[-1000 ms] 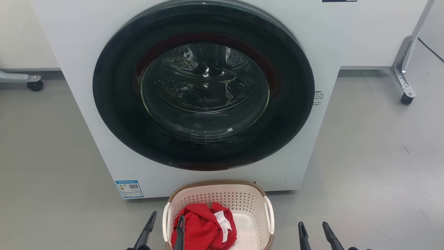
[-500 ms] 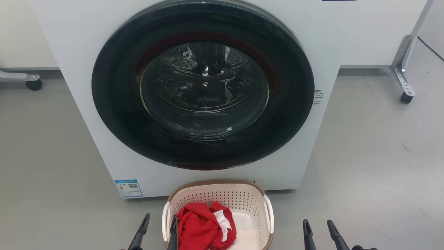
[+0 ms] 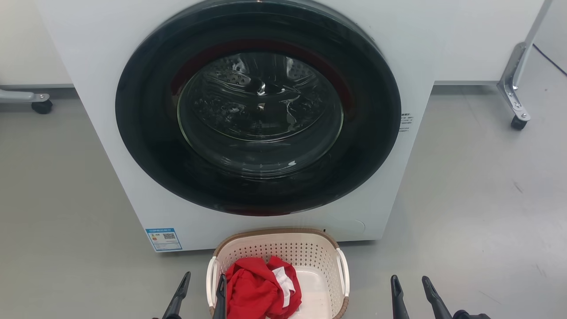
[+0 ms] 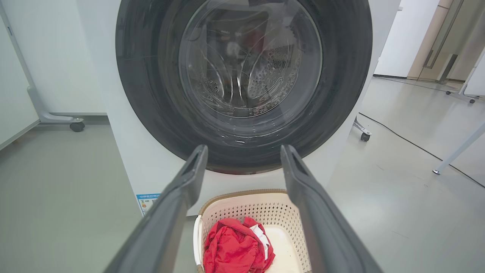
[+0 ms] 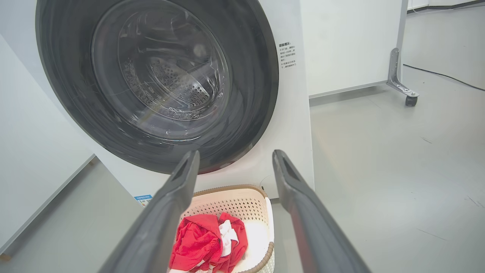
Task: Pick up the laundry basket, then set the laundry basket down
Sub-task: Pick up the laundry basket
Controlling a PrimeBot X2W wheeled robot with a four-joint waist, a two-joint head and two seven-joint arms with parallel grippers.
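Observation:
The laundry basket (image 3: 283,250), cream-white and perforated with a brown rim, stands on the grey floor right in front of the washing machine. A red and white garment (image 3: 259,288) lies in its left half. My left gripper (image 3: 204,277) is open; in the head view its fingers straddle the basket's left loop handle (image 3: 211,283), touching nothing I can see. My right gripper (image 3: 409,280) is open over bare floor, well to the right of the basket. The left wrist view looks past the open left gripper (image 4: 243,149) down onto the basket (image 4: 246,208). The right gripper (image 5: 235,154) frames the basket (image 5: 235,206) likewise.
The white washing machine (image 3: 425,40) with its dark round door (image 3: 259,110) shut rises just behind the basket. Castor legs of wheeled frames stand at the far left (image 3: 42,106) and far right (image 3: 518,122). A black cable (image 4: 409,140) runs along the floor to the right.
The left gripper has shifted a little to the left and the right gripper a little to the right and forward. The basket has stayed where it was.

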